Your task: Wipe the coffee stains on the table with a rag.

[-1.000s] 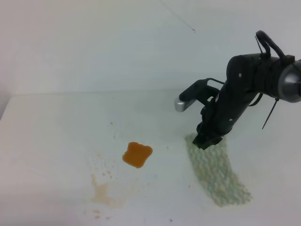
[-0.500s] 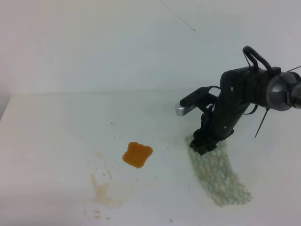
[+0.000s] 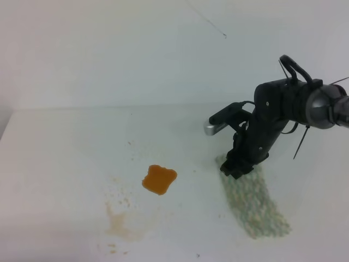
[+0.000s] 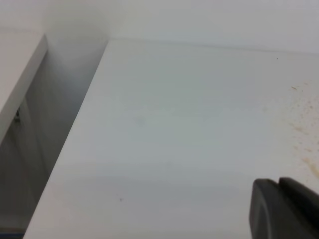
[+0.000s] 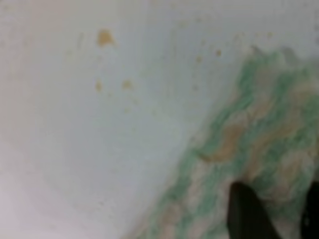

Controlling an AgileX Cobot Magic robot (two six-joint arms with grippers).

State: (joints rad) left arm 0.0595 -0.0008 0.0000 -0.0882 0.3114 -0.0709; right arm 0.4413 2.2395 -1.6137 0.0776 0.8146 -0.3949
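The rag, pale green and cream, lies flat on the white table, right of centre. My right gripper points down onto the rag's far end. In the right wrist view its two dark fingertips stand apart, pressed on the rag, with cloth between them. The coffee stains are a glossy orange-brown blob to the left of the rag and a faint tan smudge nearer the front; specks show beside the rag. Only a dark part of my left gripper shows, over the bare table.
A white wall rises behind the table. The table's left edge drops off into a gap beside a white ledge. Small tan specks dot the tabletop at the right of the left wrist view.
The right arm's wrist has shifted a little left and lower, while the gripper tip stays at the rag's far end. The rag and the stains have not moved.
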